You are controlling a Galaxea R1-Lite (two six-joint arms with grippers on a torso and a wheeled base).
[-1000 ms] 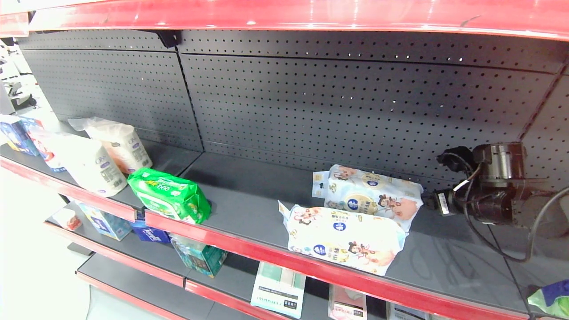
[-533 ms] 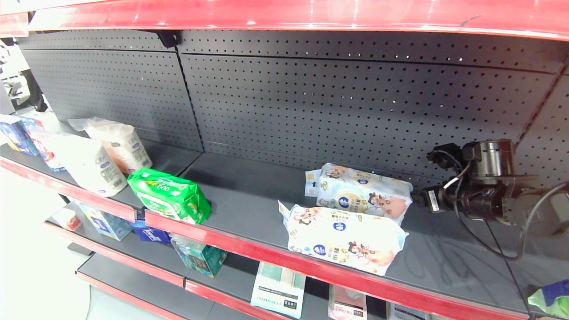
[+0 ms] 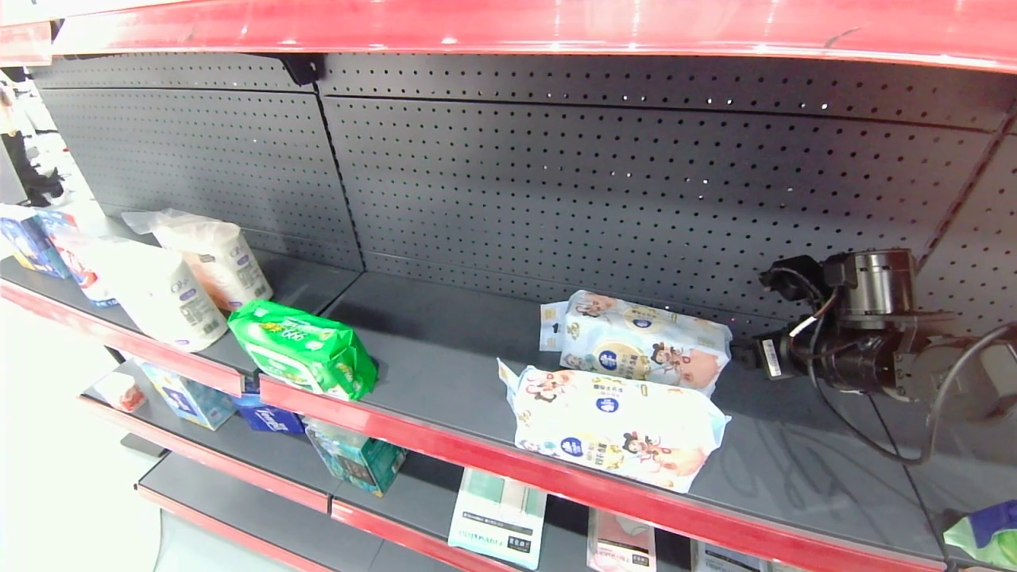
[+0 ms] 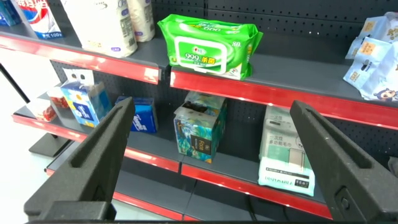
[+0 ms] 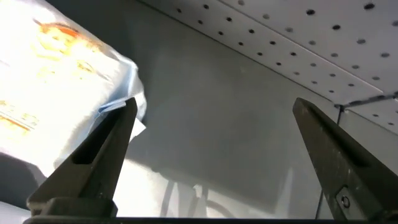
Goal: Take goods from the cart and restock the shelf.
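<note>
1. Head view: on the grey shelf (image 3: 445,342), a green pack (image 3: 306,349) sits at the front lip. Two cartoon-printed packs lie further along the shelf. The front pack (image 3: 612,425) is at the lip and the rear pack (image 3: 643,345) is close to the shelf's back wall. The right arm (image 3: 866,349) hangs over the shelf, just beside that rear pack.
2. Left wrist view: the left pincer (image 4: 211,106) is spread wide with nothing between its fingers, out in front of the shelf. A teal box (image 4: 199,127) stands one tier below the shelf.
3. Right wrist view: the right pincer (image 5: 211,106) gapes wide, low over the shelf board, gripping nothing. The rear pack's end sits right at one fingertip; whether they touch, I can't tell.
</note>
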